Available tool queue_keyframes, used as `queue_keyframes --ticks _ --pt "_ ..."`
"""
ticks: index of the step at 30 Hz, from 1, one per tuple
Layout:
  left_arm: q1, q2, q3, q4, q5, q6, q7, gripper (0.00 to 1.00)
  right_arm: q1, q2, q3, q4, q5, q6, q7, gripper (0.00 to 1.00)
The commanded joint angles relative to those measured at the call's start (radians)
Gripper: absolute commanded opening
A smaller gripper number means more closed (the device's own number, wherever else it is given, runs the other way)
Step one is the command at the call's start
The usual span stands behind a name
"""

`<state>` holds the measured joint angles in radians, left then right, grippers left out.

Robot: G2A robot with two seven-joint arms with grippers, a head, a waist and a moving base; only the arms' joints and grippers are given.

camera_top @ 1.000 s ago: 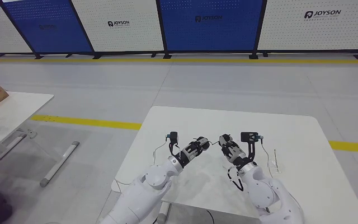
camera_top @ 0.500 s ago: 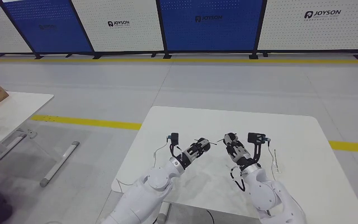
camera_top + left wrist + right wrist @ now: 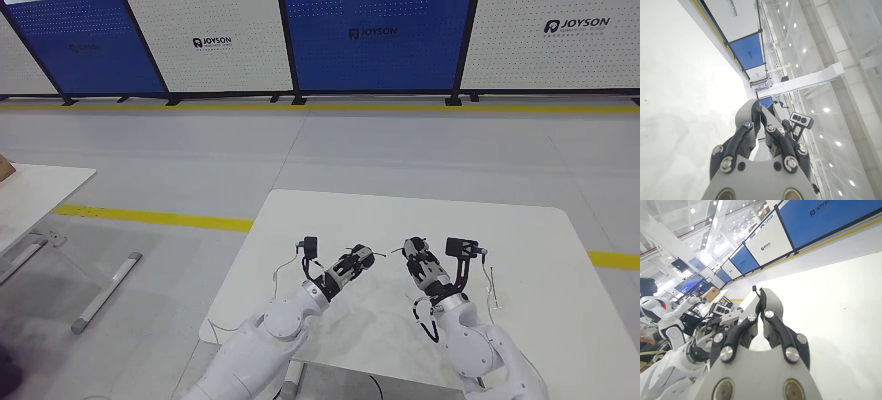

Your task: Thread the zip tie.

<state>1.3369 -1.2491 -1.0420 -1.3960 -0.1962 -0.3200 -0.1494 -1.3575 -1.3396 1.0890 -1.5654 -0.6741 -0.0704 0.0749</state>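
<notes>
The right gripper (image 3: 759, 298) is pinched tight on a thin black zip tie (image 3: 754, 288), whose square head pokes out just past the fingertips. The left gripper (image 3: 759, 110) is also pressed closed, and a small black tab at its tips looks like part of another tie. Tip to tip, the two grippers sit near each other but apart, over the table (image 3: 520, 230).

Thin black zip tie (image 3: 754, 288) in right hand (image 3: 759, 295)
</notes>
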Motion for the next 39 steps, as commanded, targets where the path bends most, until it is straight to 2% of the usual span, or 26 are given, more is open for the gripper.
queue_keyframes --ticks 1,6,13,17,28,39 --pt "0.001 -0.002 0.005 0.004 0.029 -0.011 0.04 0.0 -0.004 0.0 0.004 -0.002 0.001 -0.003 -0.002 0.0" --pt "0.005 -0.002 0.007 0.002 0.083 -0.02 0.058 0.0 -0.009 0.0 0.014 -0.007 0.005 -0.007 -0.006 0.0" --pt "0.005 -0.002 0.007 0.002 0.083 -0.02 0.058 0.0 -0.011 0.0 0.013 -0.008 0.004 -0.006 -0.009 0.0" --pt "0.005 -0.002 0.007 0.002 0.083 -0.02 0.058 0.0 -0.014 -0.004 -0.008 -0.009 -0.011 -0.001 -0.014 0.0" --pt "0.005 -0.002 0.007 0.002 0.083 -0.02 0.058 0.0 0.018 -0.014 -0.025 0.025 0.0 0.004 -0.008 0.0" --pt "0.005 -0.002 0.007 0.002 0.083 -0.02 0.058 0.0 0.033 -0.019 -0.023 0.046 0.018 -0.025 0.005 0.0"
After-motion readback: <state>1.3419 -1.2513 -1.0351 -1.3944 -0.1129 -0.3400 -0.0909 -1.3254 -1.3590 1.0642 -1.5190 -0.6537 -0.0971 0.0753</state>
